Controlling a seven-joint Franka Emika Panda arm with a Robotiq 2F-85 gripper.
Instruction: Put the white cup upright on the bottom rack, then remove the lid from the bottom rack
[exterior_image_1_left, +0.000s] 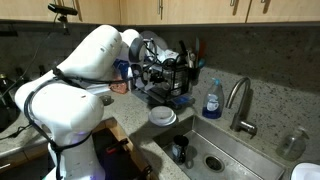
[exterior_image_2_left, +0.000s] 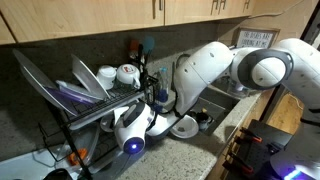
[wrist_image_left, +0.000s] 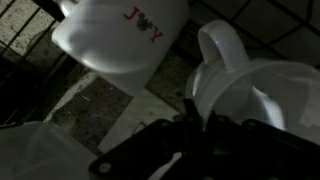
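Observation:
In the wrist view my gripper (wrist_image_left: 188, 118) is shut on the rim of the white cup (wrist_image_left: 250, 90), whose looped handle sticks up at its upper left. The cup is tilted over the stone counter. A white mug with red "JOY" lettering (wrist_image_left: 125, 35) is just beyond it. In an exterior view my gripper (exterior_image_2_left: 117, 115) reaches low at the open end of the bottom rack (exterior_image_2_left: 95, 125) of the black wire dish rack; the rack also shows in the other view (exterior_image_1_left: 165, 95). I cannot make out a lid in any view.
Plates (exterior_image_2_left: 75, 90) and white cups (exterior_image_2_left: 125, 73) fill the rack's top tier. A shallow white bowl (exterior_image_1_left: 162, 116) sits on the counter by the rack. A blue soap bottle (exterior_image_1_left: 211, 100), a faucet (exterior_image_1_left: 240, 100) and the steel sink (exterior_image_1_left: 215, 155) lie beyond.

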